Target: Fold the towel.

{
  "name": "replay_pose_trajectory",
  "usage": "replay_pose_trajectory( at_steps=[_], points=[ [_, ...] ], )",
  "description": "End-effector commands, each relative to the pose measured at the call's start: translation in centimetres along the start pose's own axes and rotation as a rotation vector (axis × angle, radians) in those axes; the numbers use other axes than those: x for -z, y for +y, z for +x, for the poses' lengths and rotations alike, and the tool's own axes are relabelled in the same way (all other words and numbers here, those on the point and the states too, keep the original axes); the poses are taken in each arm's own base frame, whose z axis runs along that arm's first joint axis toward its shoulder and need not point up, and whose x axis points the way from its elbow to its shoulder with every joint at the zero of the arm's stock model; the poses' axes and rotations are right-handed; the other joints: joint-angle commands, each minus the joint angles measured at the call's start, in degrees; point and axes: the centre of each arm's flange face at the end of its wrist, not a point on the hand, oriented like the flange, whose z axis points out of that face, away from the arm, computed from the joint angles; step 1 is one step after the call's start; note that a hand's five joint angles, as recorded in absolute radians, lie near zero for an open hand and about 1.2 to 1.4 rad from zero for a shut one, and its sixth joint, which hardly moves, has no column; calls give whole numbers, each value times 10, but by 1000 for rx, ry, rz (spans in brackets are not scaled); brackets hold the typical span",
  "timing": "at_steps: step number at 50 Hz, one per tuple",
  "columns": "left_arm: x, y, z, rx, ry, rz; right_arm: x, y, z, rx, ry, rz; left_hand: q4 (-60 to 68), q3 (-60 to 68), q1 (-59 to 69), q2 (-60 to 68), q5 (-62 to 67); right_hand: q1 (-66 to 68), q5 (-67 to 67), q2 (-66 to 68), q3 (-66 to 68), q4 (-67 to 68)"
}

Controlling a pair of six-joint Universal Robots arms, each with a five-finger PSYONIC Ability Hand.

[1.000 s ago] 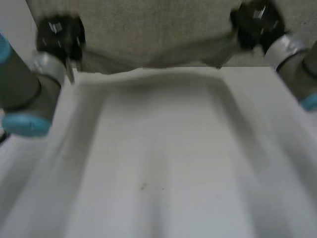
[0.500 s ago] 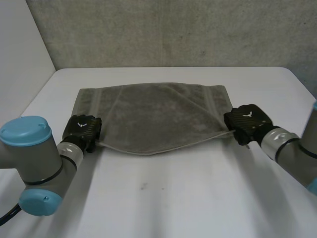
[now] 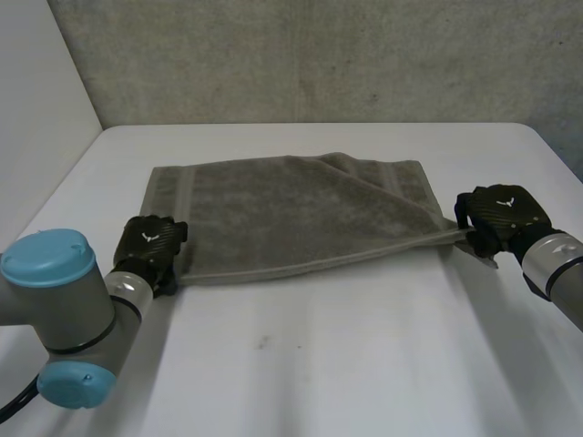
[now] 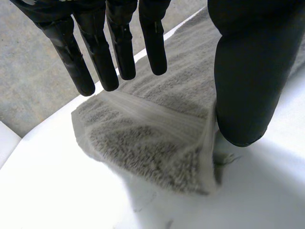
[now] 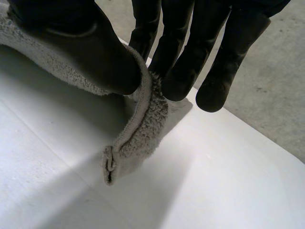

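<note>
Near the tabletop's (image 3: 319, 364) left edge: left arm (image 3: 55, 300) reaching in, with the left hand (image 3: 150, 238) set at the near-left corner of the towel (image 3: 291, 214). Seen from the left wrist: fingers (image 4: 119, 47) straight and a little spread, hanging clear above the towel (image 4: 143, 138). Thumb (image 4: 243, 71) down beside the corner's turned-up edge, perhaps just touching it, though hard to tell. Nothing pinched between the two.

Across the middle, nearer the tabletop's far edge than its near one: grey towel lying mostly flat. Band stripes near both short ends. A flap turned over at the far-right part. Near edge running from one hand to the other, drawn out to a point toward the tabletop's right edge.

At that point: right hand (image 3: 503, 217) on the end of the right arm (image 3: 556, 264). Seen from the right wrist: thumb (image 5: 95, 52) pressed against the fingers (image 5: 178, 71), the towel's (image 5: 143, 124) near-right corner pinched between them. Hemmed tip hanging below, just above the white surface.

Behind the far edge: rough grey wall (image 3: 319, 55).
</note>
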Motion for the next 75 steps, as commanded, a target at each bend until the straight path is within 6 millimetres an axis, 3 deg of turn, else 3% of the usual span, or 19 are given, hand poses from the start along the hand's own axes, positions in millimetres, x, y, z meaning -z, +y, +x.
replay_pose_trajectory(
  at_steps=[1, 2, 12, 17, 20, 22, 25, 28, 34, 39, 41, 42, 44, 47, 52, 55, 60, 68, 75],
  points=[
    [2, -3, -5, 2, -8, -1, -1, 2, 0, 4, 1, -3, 379, 379, 375, 373, 379, 25, 24, 35, 35, 30],
    [4, -5, -6, 4, -9, 0, -1, 1, 0, 5, 0, -2, 476, 475, 471, 469, 475, 25, 24, 35, 35, 30],
    [39, -31, -18, -19, -5, -29, 10, -9, -2, 1, -26, -63, 477, 476, 472, 470, 476, 25, 24, 35, 35, 30],
    [86, -45, -33, -55, -9, -105, 42, -15, -13, 42, -145, -249, 477, 476, 472, 470, 476, 25, 24, 35, 35, 30],
    [100, -50, -36, -76, -14, -108, 51, -15, -16, 69, -177, -290, 477, 476, 472, 470, 476, 25, 24, 35, 35, 30],
    [125, -59, -42, -124, -30, -102, 74, -23, -19, 134, -210, -346, 477, 476, 472, 470, 476, 25, 24, 35, 35, 30],
    [145, -66, -45, -155, -29, -83, 99, -36, -17, 170, -216, -362, 477, 476, 472, 470, 476, 25, 24, 35, 35, 30],
    [160, -72, -44, -161, -8, -55, 108, -42, -15, 185, -210, -357, 477, 476, 472, 470, 476, 25, 24, 35, 35, 30],
    [160, -72, -41, -157, 26, -46, 116, -64, -4, 214, -185, -249, 477, 476, 472, 470, 476, 25, 24, 35, 35, 30],
    [138, -66, -49, -138, 12, -64, 103, -64, -2, 216, -204, -208, 477, 476, 472, 470, 476, 25, 24, 35, 35, 30],
    [112, -56, -54, -129, 7, -82, 74, -48, 2, 223, -219, -209, 477, 476, 472, 470, 476, 25, 24, 35, 35, 30],
    [112, -56, -54, -129, 7, -82, 74, -48, 2, 223, -219, -209, 477, 476, 472, 470, 476, 25, 24, 35, 35, 30],
    [87, -52, -55, -128, 8, -71, 45, -41, -9, 268, -254, -170, 477, 476, 472, 470, 476, 25, 24, 35, 35, 30],
    [74, -51, -55, -129, 10, -61, 31, -39, -19, 295, -270, -148, 477, 476, 472, 470, 476, 25, 24, 35, 35, 30],
    [18, -43, -56, -127, 16, -66, -33, -27, -24, 376, -204, -76, 477, 476, 472, 470, 476, 25, 24, 35, 35, 30],
    [4, -42, -56, -124, 17, -62, -46, -25, -27, 391, -196, -46, 477, 476, 472, 470, 476, 25, 24, 35, 35, 30],
    [-44, -38, -56, -97, 11, -37, -91, -20, -37, 436, -160, 65, 477, 476, 472, 470, 476, 25, 24, 35, 35, 30],
    [-82, -29, -62, -87, -57, -39, -125, -13, -43, 458, -139, 124, 477, 476, 472, 470, 476, 25, 24, 35, 35, 30],
    [-95, -26, -57, -92, -55, -26, -137, -10, -40, 465, -95, 122, 477, 476, 472, 470, 476, 25, 24, 35, 35, 30]
  ],
)
